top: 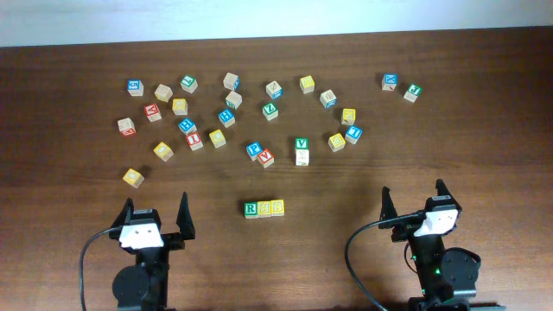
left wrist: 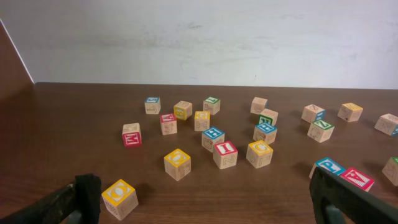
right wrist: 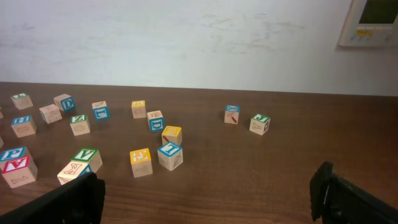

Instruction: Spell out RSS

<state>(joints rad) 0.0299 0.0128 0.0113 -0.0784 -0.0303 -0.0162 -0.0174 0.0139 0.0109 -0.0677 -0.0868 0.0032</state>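
Centrally: RSS cubes touching, one row.

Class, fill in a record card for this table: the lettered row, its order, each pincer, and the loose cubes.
Row: three cubes touching side by side on the table, between the two arms
Order, from the robot's left: green R cube, first yellow cube, second yellow cube; yellow letters too small to read
Left pincer: open, empty, apart from the row
Right pincer: open, empty, apart from the row
Loose cubes: scattered beyond the row, mixed colours
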